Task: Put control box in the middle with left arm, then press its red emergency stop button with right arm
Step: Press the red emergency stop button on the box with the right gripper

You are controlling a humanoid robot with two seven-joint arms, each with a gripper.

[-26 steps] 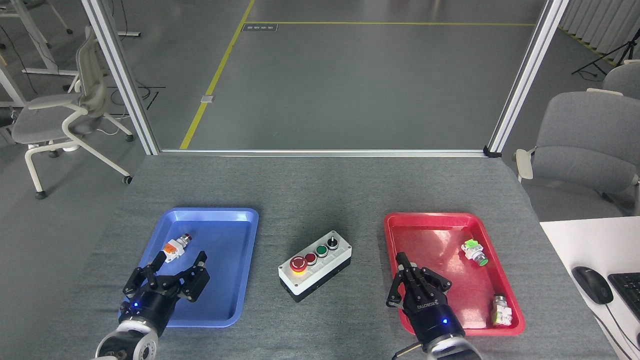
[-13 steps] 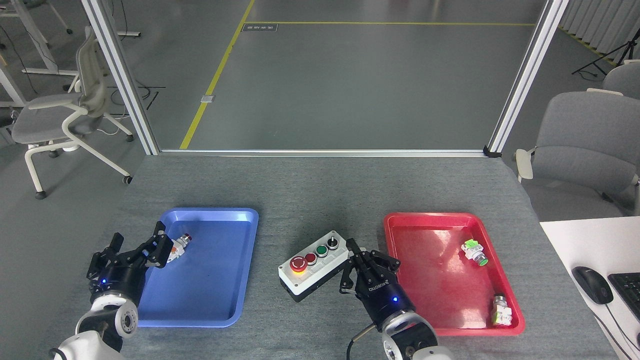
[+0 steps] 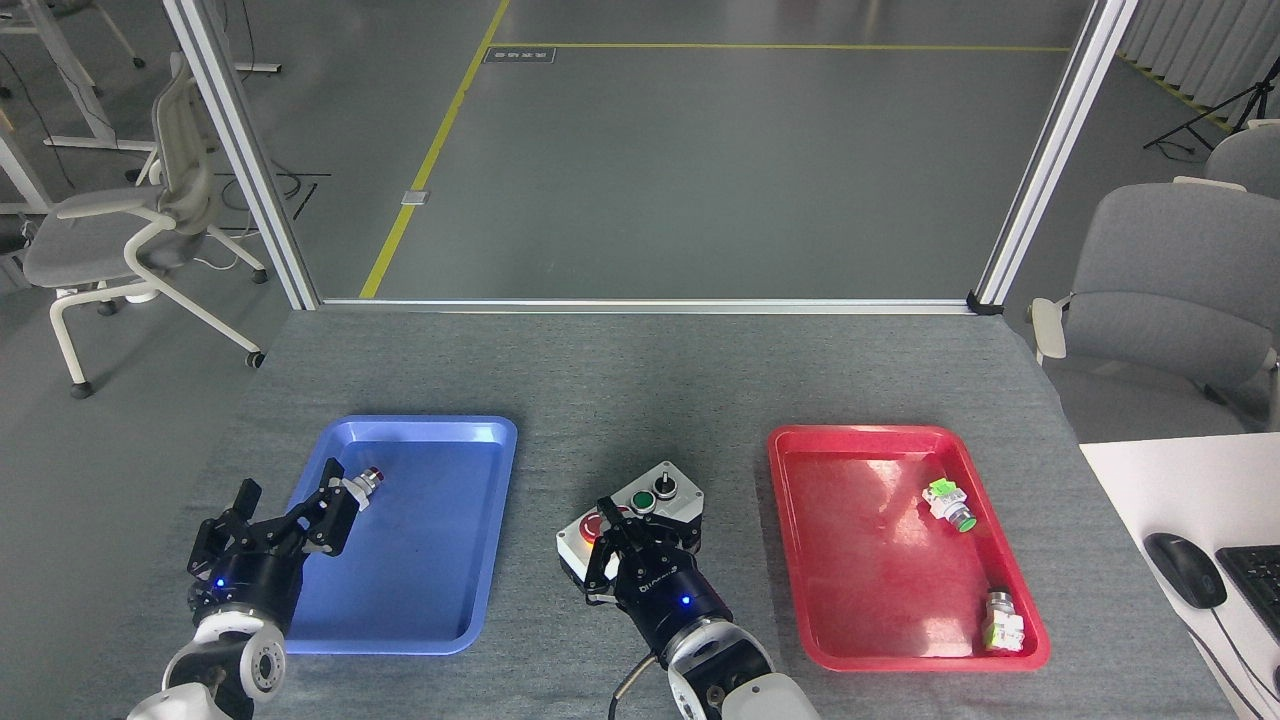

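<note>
the control box (image 3: pixel 655 503) sat on the grey table (image 3: pixel 640 370), midway between the blue tray (image 3: pixel 480 560) and the red tray (image 3: pixel 790 540). the right gripper (image 3: pixel 615 535) hung over its near end, fingers drawn together, partly hiding the red emergency stop button (image 3: pixel 592 526); contact could not be told. the left gripper (image 3: pixel 285 510) hovered at the blue tray's left edge, fingers spread, grasping nothing.

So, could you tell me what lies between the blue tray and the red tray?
In the head view, the control box sits between the blue tray and red tray, with the right gripper over its near end.
</note>
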